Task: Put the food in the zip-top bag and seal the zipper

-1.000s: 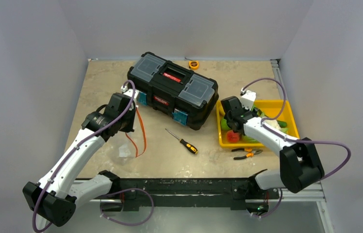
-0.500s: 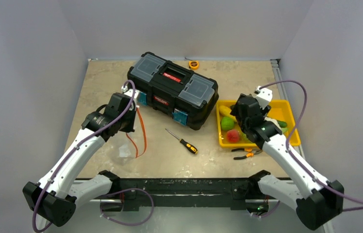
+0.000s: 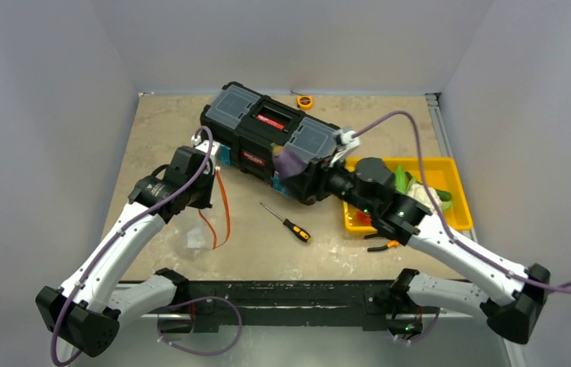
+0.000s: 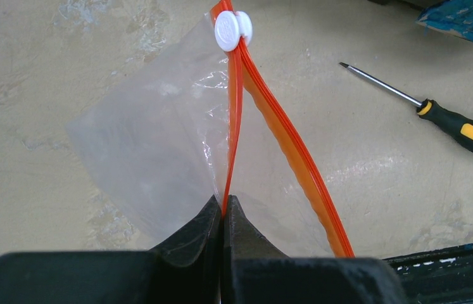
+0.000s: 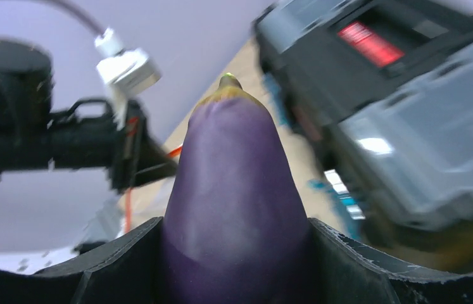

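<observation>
**Eggplant aloft, bag mouth narrow**

The eggplant [image 3: 290, 161] sits pinched in the right claw [image 5: 237, 253], over the toolbox's [image 3: 263, 126] front edge and well apart from the bag [image 4: 151, 152]. The left claw [image 4: 223, 218] is closed on one lip of the zipper [image 4: 284, 145]; the other lip bows away, leaving only a slim gap. The eggplant may snag that strip or shove the limp bag aside. The mottled beige surface [image 3: 167, 130] also carries a screwdriver [image 3: 288, 222] and a yellow tray [image 3: 454, 195]. The walls are plain and pale.

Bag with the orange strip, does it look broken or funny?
Not broken. The left end effector pinches only one side of the zipper, so the zip-top bag gapes open, its other side bowing away.
</observation>
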Available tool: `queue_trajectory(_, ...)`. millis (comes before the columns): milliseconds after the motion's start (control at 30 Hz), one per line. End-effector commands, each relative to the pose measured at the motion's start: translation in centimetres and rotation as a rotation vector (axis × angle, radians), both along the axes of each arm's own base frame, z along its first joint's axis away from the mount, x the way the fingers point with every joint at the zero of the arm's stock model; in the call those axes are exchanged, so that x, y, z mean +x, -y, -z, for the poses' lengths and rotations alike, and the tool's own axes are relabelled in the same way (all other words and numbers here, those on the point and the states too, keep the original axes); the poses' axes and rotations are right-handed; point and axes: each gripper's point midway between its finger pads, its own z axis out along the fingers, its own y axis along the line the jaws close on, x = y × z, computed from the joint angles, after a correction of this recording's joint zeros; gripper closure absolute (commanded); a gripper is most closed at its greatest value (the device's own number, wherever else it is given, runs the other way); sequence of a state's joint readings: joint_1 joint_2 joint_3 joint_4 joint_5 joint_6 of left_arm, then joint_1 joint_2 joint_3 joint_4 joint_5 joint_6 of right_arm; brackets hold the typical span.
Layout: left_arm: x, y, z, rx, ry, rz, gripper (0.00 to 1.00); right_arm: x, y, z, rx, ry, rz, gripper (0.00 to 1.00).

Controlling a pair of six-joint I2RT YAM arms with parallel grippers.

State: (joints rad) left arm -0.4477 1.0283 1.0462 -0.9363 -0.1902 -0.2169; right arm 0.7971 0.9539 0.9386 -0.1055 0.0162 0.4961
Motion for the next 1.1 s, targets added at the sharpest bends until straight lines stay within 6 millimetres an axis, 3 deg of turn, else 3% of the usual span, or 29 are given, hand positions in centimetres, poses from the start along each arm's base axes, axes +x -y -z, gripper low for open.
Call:
queue_trajectory(0,0.5,0.0,-0.6,-0.003,0.044,-0.001,1.0,-3.9,-7.5,-0.5,0.157,-0.073,-0.235,1.0)
queue_trajectory(167,0.5,-0.2,-0.9,-0.002,0.061,-0.007,1.0,-5.9,-12.5,0.9,0.123,-0.162,-0.308,1.0)
queue_trajectory(400,0.5,-0.4,-1.3,-0.004,0.084,-0.015,1.0,-7.0,-16.3,5.2,0.093,-0.401,-0.296,1.0)
queue_trajectory(900,0.4,-0.2,-2.5,-0.045,0.145,-0.002,1.0,-5.7,-19.7,6.4,0.035,-0.543,-0.236,1.0)
queue_trajectory(1067,0.3,0.0,-3.1,-0.072,0.178,0.003,1.0,-5.4,-20.5,5.9,0.073,-0.596,-0.207,1.0)
